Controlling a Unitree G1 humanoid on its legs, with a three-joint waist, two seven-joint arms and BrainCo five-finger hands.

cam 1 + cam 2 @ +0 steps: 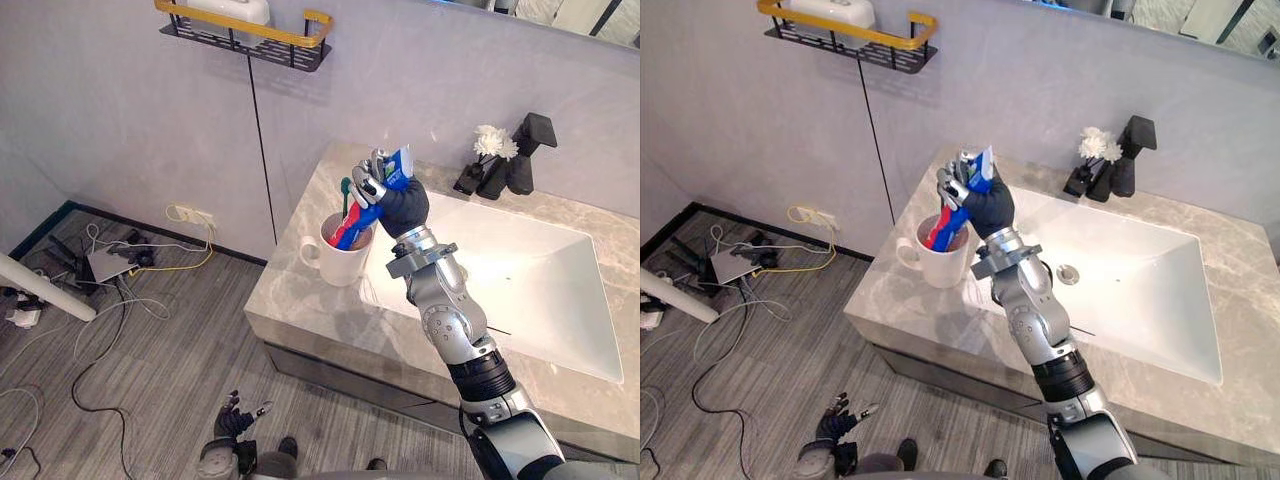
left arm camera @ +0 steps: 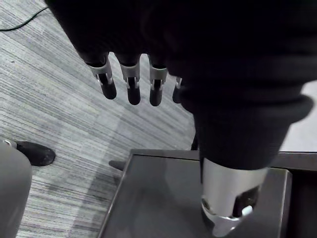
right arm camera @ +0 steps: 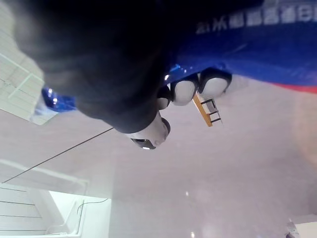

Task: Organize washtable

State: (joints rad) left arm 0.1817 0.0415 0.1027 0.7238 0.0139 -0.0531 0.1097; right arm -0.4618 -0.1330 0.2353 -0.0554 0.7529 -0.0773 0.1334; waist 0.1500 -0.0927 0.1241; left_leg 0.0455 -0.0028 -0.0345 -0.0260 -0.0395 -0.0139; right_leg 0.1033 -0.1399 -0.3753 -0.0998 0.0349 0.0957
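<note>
Marble washtable [image 1: 290, 300] carries one white mug [image 1: 338, 262] holding one green toothbrush [image 1: 346, 196]. Right hand [image 1: 383, 190] clamps one blue-and-red tube [image 1: 356, 222] over the mug. Left hand [image 1: 233, 420] hangs low, fingers loose.

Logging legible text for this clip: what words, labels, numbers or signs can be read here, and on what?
On the blue toothpaste tube held in the right robot hand: a line of white print, too blurred to read.
On the mug, the wall shelf and the faucet: no print visible.
</note>
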